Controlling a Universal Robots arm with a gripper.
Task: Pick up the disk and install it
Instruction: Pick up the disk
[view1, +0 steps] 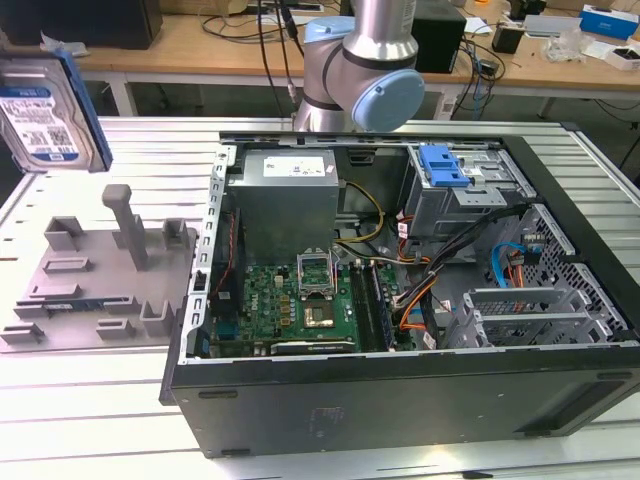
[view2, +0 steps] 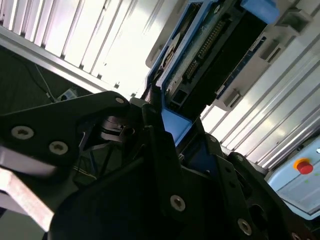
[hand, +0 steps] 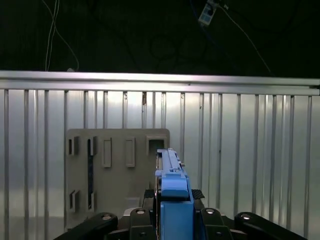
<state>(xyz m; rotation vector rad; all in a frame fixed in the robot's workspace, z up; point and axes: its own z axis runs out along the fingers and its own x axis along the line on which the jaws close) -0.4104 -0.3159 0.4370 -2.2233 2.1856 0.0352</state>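
gripper (view2: 165, 120) is clamped on the disk (view2: 210, 50), black fingers pinching the blue plastic carrier frame at one short end, and in the second wrist view the dark connector edge with its row of pins faces the camera. over in the exterior view the disk (view1: 45, 115) is up in the air at the exterior view's left, tilted, its flat silver face and white and blue label showing. below it sits a grey moulded fixture (view1: 100, 270) with upright posts and slots on the ribbed aluminium worktop (view1: 100, 430). well apart, towards the exterior view's right, the black computer case (view1: 400, 400) lies open: green motherboard (view1: 300, 305), grey metal power supply box (view1: 285, 200), blue latch (view1: 443, 165).
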